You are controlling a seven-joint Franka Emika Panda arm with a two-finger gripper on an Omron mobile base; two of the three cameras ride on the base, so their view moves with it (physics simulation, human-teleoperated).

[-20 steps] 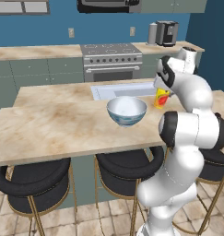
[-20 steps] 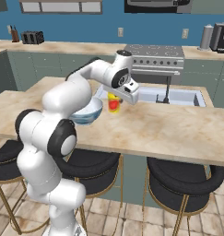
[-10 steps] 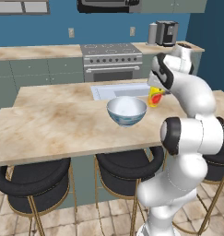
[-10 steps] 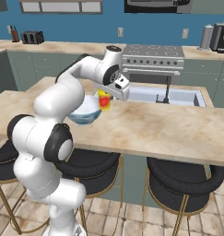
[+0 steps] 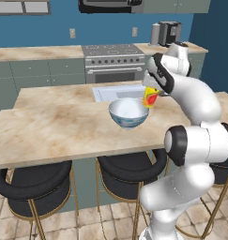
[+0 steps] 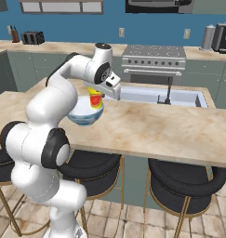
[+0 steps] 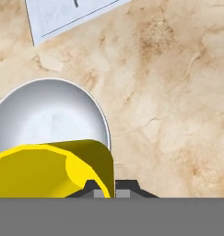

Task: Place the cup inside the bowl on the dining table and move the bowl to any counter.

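Observation:
The small yellow cup [image 5: 150,97] with a red-orange patch hangs in the air, with my gripper [image 5: 152,93] shut on it. It is just above the right rim of the bowl [image 5: 128,112], a round bowl, white inside and pale blue outside, that stands on the dining table [image 5: 54,126]. From the other side the cup [image 6: 95,100] hangs over the bowl [image 6: 83,116]. In the hand view the cup [image 7: 49,170] fills the lower left, partly over the bowl's white inside [image 7: 44,115]. Behind runs the counter [image 5: 35,54].
A sink [image 5: 117,91] with a dark faucet [image 6: 169,90] lies just behind the bowl. A stove [image 5: 113,61] sits in the back counter, with a coffee maker [image 5: 167,33] to its right. Black stools [image 5: 33,183] stand under the table's near edge.
The arm has carried the cup leftwards and a little higher, from beside the bowl to over its right rim. The bowl has stayed in place.

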